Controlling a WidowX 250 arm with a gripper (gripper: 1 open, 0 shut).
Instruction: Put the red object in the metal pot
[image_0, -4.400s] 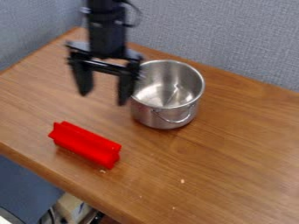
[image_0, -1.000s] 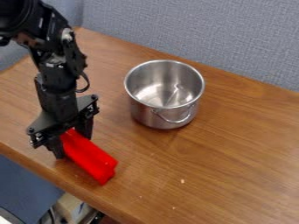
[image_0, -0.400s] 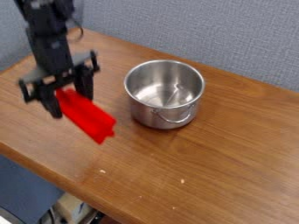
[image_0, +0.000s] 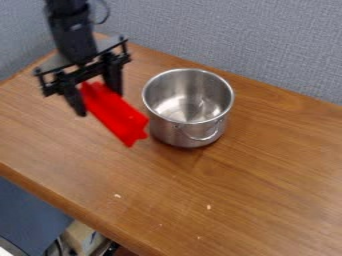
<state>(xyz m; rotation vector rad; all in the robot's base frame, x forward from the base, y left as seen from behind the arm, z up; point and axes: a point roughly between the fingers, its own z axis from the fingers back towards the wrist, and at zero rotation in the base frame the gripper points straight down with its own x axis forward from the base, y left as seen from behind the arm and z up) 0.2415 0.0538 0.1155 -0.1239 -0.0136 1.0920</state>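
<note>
My gripper (image_0: 90, 90) is shut on the upper end of the red object (image_0: 118, 117), a bright red elongated block that hangs tilted in the air, its lower end pointing down to the right. It hovers above the wooden table (image_0: 227, 190), just left of the metal pot (image_0: 189, 107). The pot is a shiny round steel vessel with a small loop handle on its near rim, and its inside holds nothing. The block's lower tip sits close to the pot's left wall; I cannot tell whether they touch.
The table's front edge runs diagonally across the lower left. A grey wall stands behind the table. Below the table edge some clutter shows on the floor (image_0: 83, 243).
My gripper closed on the red object and lifted it off the table, carrying it up and to the right toward the pot. The pot has not moved.
</note>
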